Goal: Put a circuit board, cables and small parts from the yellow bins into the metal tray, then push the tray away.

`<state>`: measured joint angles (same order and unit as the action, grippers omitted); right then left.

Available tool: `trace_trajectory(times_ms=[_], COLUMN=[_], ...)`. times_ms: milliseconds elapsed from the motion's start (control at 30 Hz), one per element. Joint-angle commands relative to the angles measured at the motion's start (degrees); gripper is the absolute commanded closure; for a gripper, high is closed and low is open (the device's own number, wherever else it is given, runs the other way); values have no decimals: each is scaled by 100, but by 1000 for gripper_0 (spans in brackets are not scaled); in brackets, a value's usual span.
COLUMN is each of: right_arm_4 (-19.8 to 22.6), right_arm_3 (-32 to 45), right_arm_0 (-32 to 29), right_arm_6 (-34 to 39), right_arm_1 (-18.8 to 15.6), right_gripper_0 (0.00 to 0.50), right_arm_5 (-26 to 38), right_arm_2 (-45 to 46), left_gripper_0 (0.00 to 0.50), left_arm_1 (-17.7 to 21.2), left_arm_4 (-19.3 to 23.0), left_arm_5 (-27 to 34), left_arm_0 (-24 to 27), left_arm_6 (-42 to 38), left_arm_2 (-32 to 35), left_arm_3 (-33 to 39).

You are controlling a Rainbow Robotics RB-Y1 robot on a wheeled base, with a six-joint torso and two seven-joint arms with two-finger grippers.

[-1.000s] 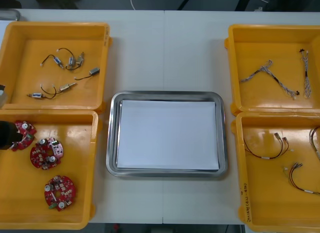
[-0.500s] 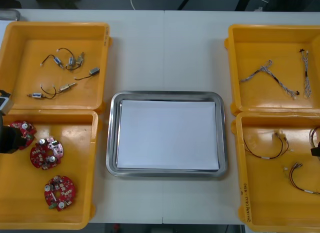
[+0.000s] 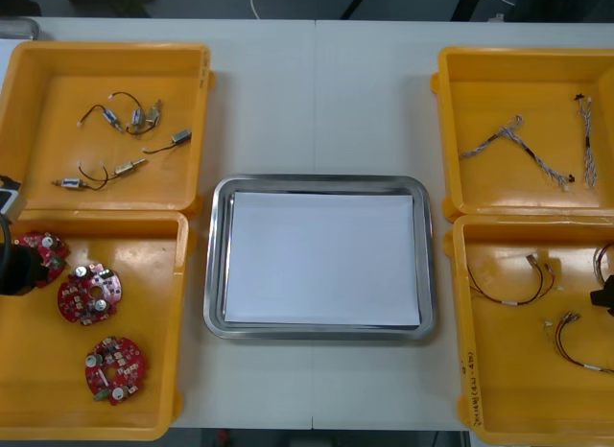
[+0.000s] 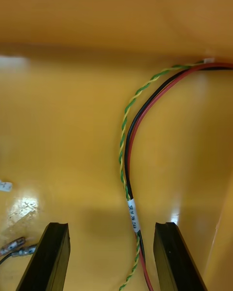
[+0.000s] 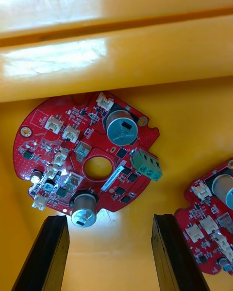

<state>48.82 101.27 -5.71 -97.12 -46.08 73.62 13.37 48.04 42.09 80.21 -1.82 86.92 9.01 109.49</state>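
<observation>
Light counter (image 3: 317, 102): 1 metal tray (image 3: 317, 181), white inside. 4 yellow bins (image 3: 106, 48), 2 each side of the tray. 3 circuit boards (image 3: 88, 294) left of tray, left pincer (image 5: 109, 217) released over 1; right pincer (image 4: 111, 225) released, straddling 1 cable (image 4: 128, 174), right of tray.

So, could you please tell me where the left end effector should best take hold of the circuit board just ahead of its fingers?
Probably by the rim nearest the left end effector, which stands open just short of it, coming down from above. The circuit board lies flat on the floor of the yellow bin, with its far edge close under the bin's wall.
</observation>
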Motion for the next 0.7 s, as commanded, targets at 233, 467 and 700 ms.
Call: trace_trajectory(times_ms=[233, 467, 700], right_arm_4=[75, 93, 119], right_arm_3=[-221, -230, -327], right_arm_0=[-123, -194, -202], right_arm_6=[-167, -167, -167], right_arm_1=[-226, -218, -218], right_gripper_0=[0, 0, 0], right_arm_5=[-163, -163, -260], right_arm_2=[-212, -239, -309], left_gripper_0=[0, 0, 0], left_arm_1=[259, 259, 259], left_arm_4=[-96, -96, -131], left_arm_5=[-261, -401, -577], left_arm_0=[-143, -152, -152], left_arm_6=[211, 220, 211], left_arm_2=[-180, -224, -303], left_arm_3=[-165, -306, -394])
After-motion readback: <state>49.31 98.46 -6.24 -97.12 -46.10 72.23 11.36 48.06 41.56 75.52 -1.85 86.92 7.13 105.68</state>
